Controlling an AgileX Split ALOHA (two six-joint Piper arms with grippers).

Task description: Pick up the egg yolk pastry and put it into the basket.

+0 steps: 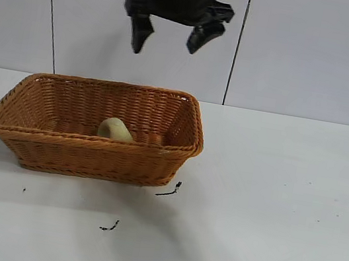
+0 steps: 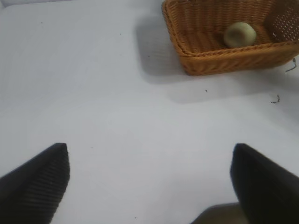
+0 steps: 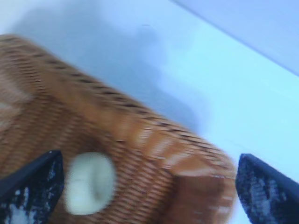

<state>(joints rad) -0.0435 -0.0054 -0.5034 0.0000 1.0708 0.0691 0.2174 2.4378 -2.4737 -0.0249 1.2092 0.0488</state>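
Egg yolk pastry [image 1: 115, 128] sits inside the basket [image 1: 90, 153], on its floor near the front wall, approx mid-length. It's a rounded dome w/ no clear long axis; which way it points can't be told. Basket's long axis runs left-right across the white table [image 1: 267, 220]. Right gripper [image 1: 171, 36] hangs above the basket, over its right half, well clear of the pastry, its 2 fingers spread wide, holding nothing. Left gripper [image 2: 149, 182] is spread too, empty, over bare table away from the basket.
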